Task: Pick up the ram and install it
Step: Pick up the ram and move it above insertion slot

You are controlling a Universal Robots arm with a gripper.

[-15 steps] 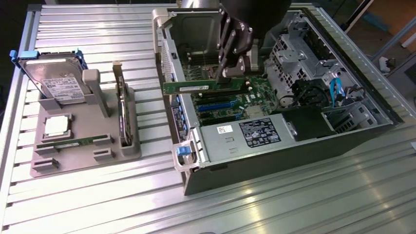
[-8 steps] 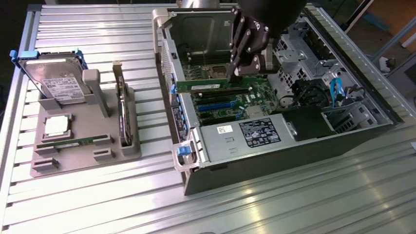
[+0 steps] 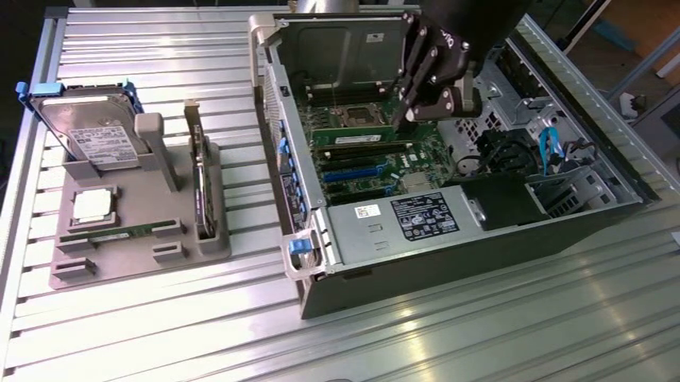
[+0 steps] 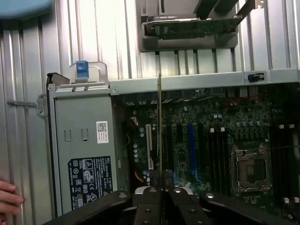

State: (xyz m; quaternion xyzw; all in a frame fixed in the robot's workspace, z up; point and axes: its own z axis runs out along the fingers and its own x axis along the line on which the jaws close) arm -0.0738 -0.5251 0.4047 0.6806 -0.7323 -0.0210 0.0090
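Inside the open computer case (image 3: 478, 255), above the motherboard (image 3: 372, 163): grips the ram (image 4: 159, 131) between closed fingers (image 4: 146, 206), stick upright, seen edge-on from the wrist. Stands well away from the raised metal panel (image 3: 340, 48) and near the case's pale side wall (image 3: 279, 143); has open board toward the power supply (image 3: 367, 231). Cannot tell whether the stick's lower edge touches the board. Note a second green stick (image 3: 115, 233) lying flat in the grey holder (image 3: 138, 259) on the tabletop (image 3: 478, 334), well apart from the case, and a person's hand (image 4: 7, 199) outside the power-supply end.
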